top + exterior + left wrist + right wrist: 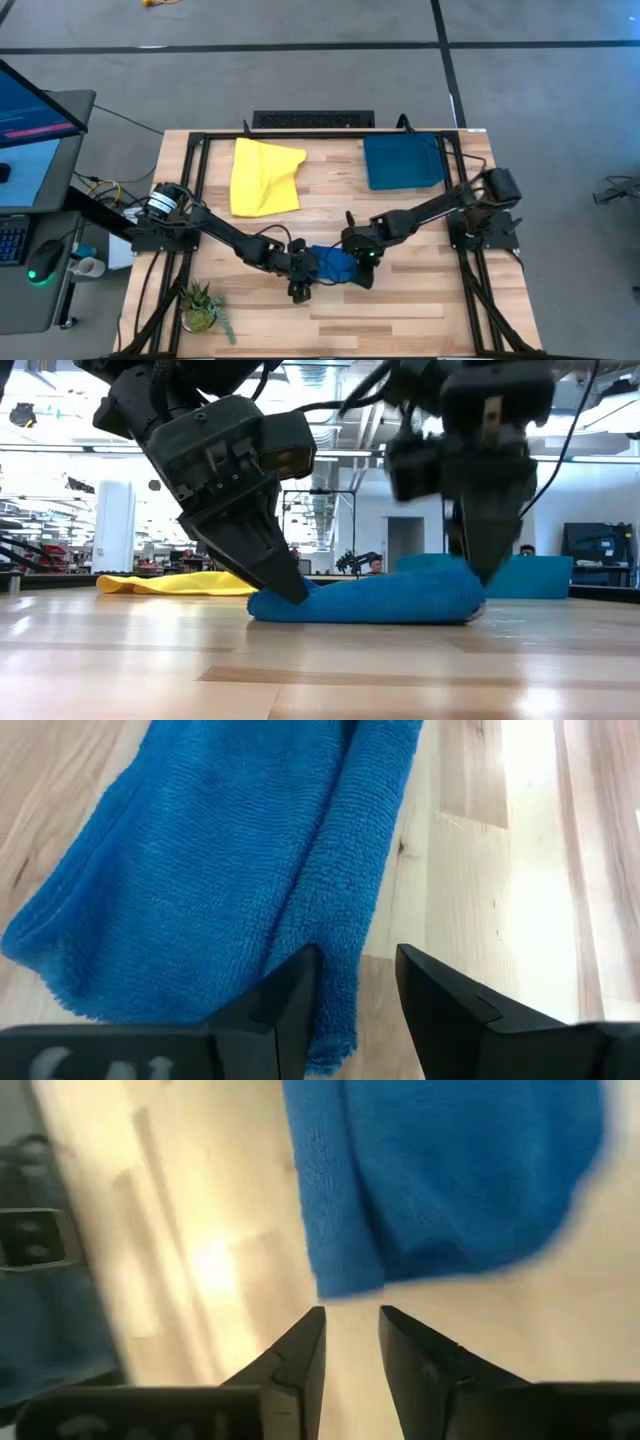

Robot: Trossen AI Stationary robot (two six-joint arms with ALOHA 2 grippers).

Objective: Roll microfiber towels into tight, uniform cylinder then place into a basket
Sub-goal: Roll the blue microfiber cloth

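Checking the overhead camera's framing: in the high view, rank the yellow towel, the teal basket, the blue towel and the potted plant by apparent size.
1. yellow towel and basket: look alike, not ranked.
2. blue towel, bunched, partly hidden by both hands.
3. potted plant.

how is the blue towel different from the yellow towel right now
The blue towel is bunched into a low roll at the table's front middle, while the yellow towel lies spread flat, loosely folded, toward the back. The left gripper and right gripper are both at the blue towel's ends; no gripper is near the yellow towel. Both are soft cloth and outside the basket.
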